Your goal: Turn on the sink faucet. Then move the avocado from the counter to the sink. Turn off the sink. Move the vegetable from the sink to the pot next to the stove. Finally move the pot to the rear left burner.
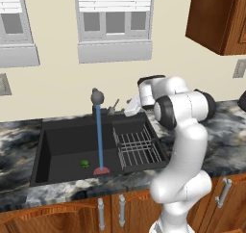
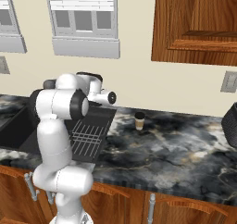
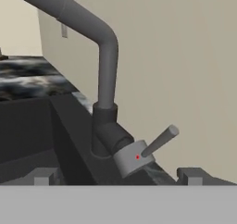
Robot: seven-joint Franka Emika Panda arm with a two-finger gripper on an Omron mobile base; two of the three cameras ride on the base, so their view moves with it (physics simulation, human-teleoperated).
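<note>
Sitting sunk in the marbled counter (image 1: pixel 230 145), black sink (image 1: pixel 67 145) catching blue water stream (image 1: pixel 99 135) from faucet (image 3: pixel 99 79); avocado (image 1: pixel 84 163) lying inside. Hovering near faucet lever (image 3: pixel 159 142), gripper (image 3: pixel 118 177) gaping wide, gripping nothing.

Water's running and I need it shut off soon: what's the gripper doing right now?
Gripper: open, holding nothing, facing the faucet handle.
</note>
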